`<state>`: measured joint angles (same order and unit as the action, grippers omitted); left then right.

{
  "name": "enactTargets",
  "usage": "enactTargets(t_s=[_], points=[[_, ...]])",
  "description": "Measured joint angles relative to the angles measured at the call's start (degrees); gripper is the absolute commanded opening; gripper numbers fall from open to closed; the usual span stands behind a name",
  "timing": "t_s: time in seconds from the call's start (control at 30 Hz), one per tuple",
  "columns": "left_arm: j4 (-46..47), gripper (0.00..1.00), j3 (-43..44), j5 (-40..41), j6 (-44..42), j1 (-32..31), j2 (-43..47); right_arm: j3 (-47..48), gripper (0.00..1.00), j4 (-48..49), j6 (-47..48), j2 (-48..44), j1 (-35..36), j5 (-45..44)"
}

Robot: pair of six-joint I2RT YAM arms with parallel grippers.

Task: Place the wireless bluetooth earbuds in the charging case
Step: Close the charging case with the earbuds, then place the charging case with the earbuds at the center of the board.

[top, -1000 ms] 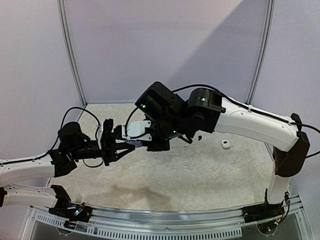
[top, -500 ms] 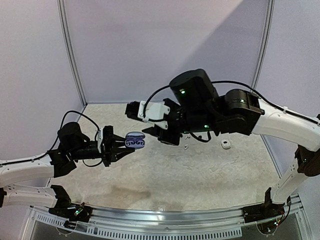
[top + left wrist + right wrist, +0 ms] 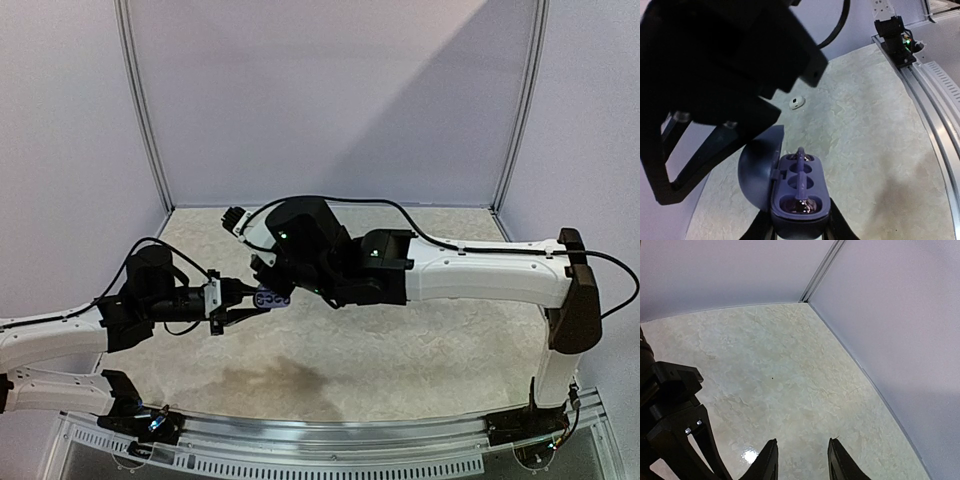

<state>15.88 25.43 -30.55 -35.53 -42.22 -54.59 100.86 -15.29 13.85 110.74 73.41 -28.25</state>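
Two robot arms: one left arm [image 3: 60, 340], one right arm [image 3: 480, 275]. One open purple charging case [image 3: 800, 192] with four round recesses. Possibly two earbuds [image 3: 799, 204] seated inside, though the dim view leaves that count unsure. One small white object [image 3: 797, 103] on the one table [image 3: 875, 140].

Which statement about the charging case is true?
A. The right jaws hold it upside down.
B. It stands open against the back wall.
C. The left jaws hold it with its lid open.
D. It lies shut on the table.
C: the case sits clamped in the left jaws above the table, its lid swung open beside the wells, while the right jaws stand apart with nothing between them.
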Motion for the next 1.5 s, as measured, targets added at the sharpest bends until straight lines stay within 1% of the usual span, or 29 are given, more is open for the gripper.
enactTargets(t_s=[0.2, 0.3, 0.43, 0.53, 0.63, 0.73, 0.83, 0.97, 1.07, 1.17, 1.2, 1.23, 1.3, 1.4, 1.5], points=[[-0.57, 0.0, 0.13, 1.73, 2.6, -0.02, -0.13, -6.4, 0.33, -0.15, -6.38, -3.8, 0.2, -1.31], [-0.09, 0.0, 0.57, 2.32, 3.65, -0.02, -0.55, -7.02, 0.34, -0.92, -7.85, -4.31, 0.37, -0.9], [-0.04, 0.0, 0.9, 3.06, 5.88, -0.02, -1.53, -7.56, 0.34, -1.36, -8.83, -4.66, 0.46, 1.99], [-0.61, 0.0, 0.9, 3.19, 8.22, 0.0, -1.79, -8.15, 0.37, -1.51, -9.92, -4.98, 0.46, 2.86], [-1.09, 0.0, 1.03, 3.23, 12.17, 0.0, -1.79, -9.9, 0.38, -1.62, -10.73, -6.49, 0.37, 2.12], [-2.14, 0.0, 2.21, 3.78, 17.62, 0.0, -1.81, -11.02, 0.44, -3.54, -11.82, -8.63, -0.46, 0.76], [-5.22, 0.0, 4.81, 4.57, 23.19, 0.02, -2.58, -11.54, 0.49, -5.99, -14.14, -11.17, -2.54, -1.29], [-11.78, 0.0, 10.14, 5.35, 29.38, 0.98, -6.34, -12.26, 0.55, -11.41, -20.72, -15.5, -9.73, -2.45], [-19.19, 0.0, 16.26, 4.22, 34.42, 3.98, -12.31, -13.84, 0.7, -16.57, -27.08, -18.25, -18.08, -1.22], [-27.65, 0.0, 23.15, 2.91, 37.59, 7.52, -19.12, -15.1, 0.85, -21.84, -31.32, -19.17, -25.83, 0.87], [-30.97, 0.0, 25.86, 2.45, 38.27, 8.46, -21.29, -15.37, 0.9, -23.61, -32.02, -19.17, -28.81, 2.21], [-34.47, 0.0, 28.76, 2.01, 38.86, 9.2, -23.32, -15.54, 0.97, -25.55, -32.57, -19.1, -31.76, 3.56], [-39.78, 0.0, 34.29, 0.98, 40.35, 10.47, -26.97, -15.69, 0.99, -28.24, -33.57, -18.88, -36.96, 6.29], [-45.13, 0.0, 40.44, -0.39, 43.95, 13.07, -31.56, -15.61, 0.99, -31.26, -34.56, -17.42, -44.78, 9.01], [-48.5, 0.0, 43.23, -1.07, 47.65, 16.94, -35.98, -15.37, 0.98, -33.79, -34.75, -13.86, -50.03, 10.47]])
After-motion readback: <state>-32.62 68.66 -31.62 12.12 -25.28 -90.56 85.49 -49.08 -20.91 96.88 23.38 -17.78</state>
